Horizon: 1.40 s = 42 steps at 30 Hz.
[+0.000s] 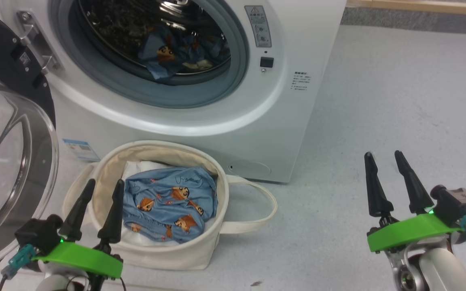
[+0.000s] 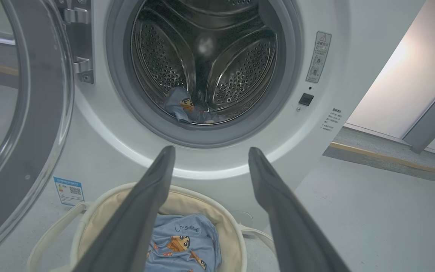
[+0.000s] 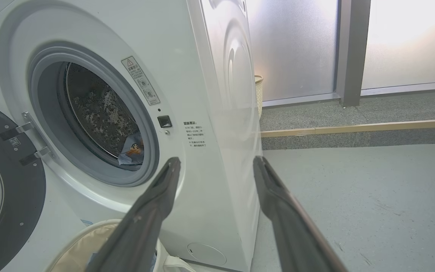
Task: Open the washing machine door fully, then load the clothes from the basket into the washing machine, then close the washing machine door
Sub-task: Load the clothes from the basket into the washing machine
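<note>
While the washing machine door [image 1: 12, 161] stands wide open at the left, both hands hang released and empty: the left hand [image 1: 105, 184] at the edge of the basket [image 1: 156, 146], the right hand [image 1: 383, 155] above bare grey floor [image 1: 378, 101]. Clothes [image 1: 168, 202] lie in the basket on a white cloth [image 1: 144, 167]. Another blue piece [image 1: 168, 54] sits in the drum of the washing machine [image 1: 257, 129]. The right wrist view adds frosted glass panels [image 3: 296, 45], a grey post [image 3: 349, 49] and a wooden strip [image 3: 353, 128] across the floor.
</note>
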### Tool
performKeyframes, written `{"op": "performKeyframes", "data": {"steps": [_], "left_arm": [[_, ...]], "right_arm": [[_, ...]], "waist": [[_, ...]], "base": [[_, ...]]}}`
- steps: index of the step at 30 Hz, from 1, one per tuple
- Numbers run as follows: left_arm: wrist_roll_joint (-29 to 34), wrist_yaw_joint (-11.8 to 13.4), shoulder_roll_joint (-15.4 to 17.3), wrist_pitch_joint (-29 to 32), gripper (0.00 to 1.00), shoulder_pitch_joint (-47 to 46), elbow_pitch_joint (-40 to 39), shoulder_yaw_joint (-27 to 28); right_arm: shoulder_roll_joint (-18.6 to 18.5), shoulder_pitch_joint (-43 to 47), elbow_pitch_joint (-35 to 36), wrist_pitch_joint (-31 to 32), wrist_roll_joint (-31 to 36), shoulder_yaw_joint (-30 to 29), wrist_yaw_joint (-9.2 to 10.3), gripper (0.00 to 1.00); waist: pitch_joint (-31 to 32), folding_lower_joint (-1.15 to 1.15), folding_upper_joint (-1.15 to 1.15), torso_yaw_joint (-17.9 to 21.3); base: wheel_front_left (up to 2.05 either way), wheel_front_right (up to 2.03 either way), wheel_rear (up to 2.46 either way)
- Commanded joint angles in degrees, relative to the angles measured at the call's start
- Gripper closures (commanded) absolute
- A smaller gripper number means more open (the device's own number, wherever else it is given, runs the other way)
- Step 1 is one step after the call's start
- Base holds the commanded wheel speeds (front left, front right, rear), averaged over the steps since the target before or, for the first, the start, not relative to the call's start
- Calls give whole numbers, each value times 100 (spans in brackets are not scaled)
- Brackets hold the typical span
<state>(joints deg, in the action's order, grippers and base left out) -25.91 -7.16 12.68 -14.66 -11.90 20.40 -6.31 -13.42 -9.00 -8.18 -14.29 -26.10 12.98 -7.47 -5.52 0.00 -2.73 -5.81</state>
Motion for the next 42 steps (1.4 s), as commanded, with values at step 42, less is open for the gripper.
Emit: {"op": "performKeyframes", "data": {"steps": [42], "left_arm": [[59,-33,20,-34,0,-570,-151,379]], "right_arm": [[124,-295,246,-71,227,-222,-2,0]], "waist": [[-655,0,0,120]], "base": [[0,0,0]]}}
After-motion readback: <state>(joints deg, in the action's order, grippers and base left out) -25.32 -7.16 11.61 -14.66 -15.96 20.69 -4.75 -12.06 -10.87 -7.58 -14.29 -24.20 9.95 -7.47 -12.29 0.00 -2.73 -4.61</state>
